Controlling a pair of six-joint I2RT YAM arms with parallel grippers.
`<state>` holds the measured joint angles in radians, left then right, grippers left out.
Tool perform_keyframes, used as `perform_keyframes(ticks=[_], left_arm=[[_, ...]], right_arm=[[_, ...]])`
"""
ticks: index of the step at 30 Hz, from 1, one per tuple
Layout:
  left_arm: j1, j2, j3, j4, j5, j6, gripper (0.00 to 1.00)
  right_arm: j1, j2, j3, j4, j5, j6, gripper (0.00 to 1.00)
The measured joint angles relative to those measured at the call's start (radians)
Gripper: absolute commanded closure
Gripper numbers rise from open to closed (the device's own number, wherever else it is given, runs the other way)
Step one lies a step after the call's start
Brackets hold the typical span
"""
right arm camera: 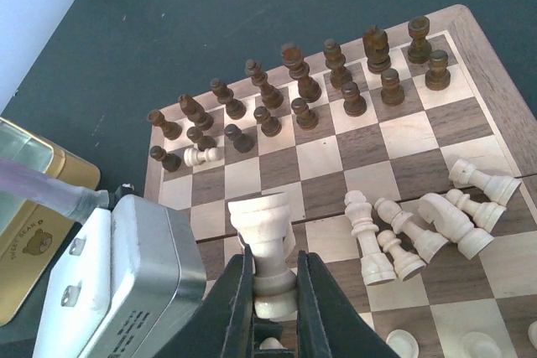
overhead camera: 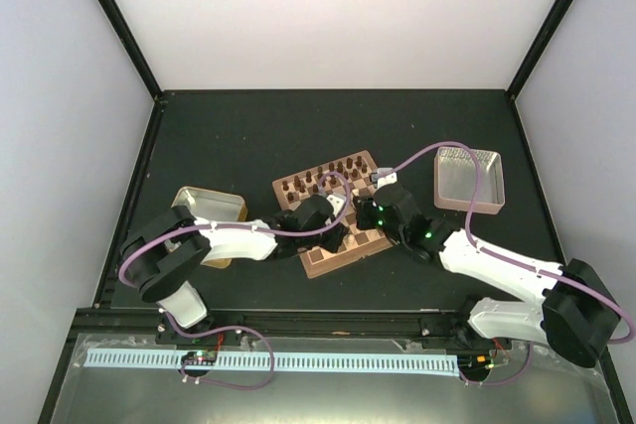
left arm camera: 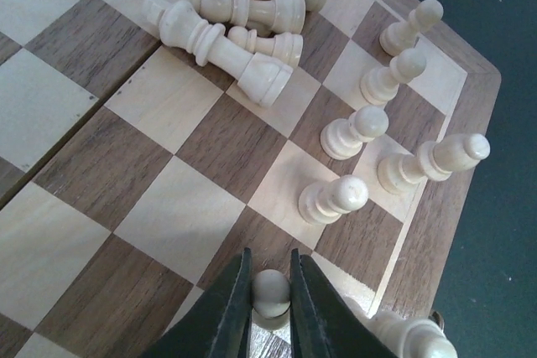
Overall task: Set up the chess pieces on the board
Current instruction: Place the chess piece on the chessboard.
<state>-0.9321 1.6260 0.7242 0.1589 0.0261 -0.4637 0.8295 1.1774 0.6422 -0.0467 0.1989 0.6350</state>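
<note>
Our left gripper pinches a pawn at lower centre; the right gripper clamps a rook. With the arms so crowded, we risk toppling the standing pawns at right.

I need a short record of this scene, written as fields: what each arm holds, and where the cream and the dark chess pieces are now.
left jaws: closed on a cream pawn, upright
right jaws: closed on a cream rook, upright
board: wooden, under both arms
standing pawns: several cream ones, near the board's corner
lying pieces: a cream heap on the middle squares
dark pieces: standing in two rows at the far side
stray pawn: cream, lying among the dark pieces
</note>
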Motion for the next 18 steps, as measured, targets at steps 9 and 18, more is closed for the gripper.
perform_keyframes(ticks=[9, 18], left_arm=[[0.0, 0.008, 0.007, 0.008, 0.0, 0.001, 0.8], [0.0, 0.003, 0.007, 0.005, -0.001, 0.0, 0.68]], right_arm=[[0.0, -0.001, 0.0, -0.004, 0.0, 0.0, 0.95], [0.0, -0.022, -0.002, -0.006, 0.0, 0.003, 0.95]])
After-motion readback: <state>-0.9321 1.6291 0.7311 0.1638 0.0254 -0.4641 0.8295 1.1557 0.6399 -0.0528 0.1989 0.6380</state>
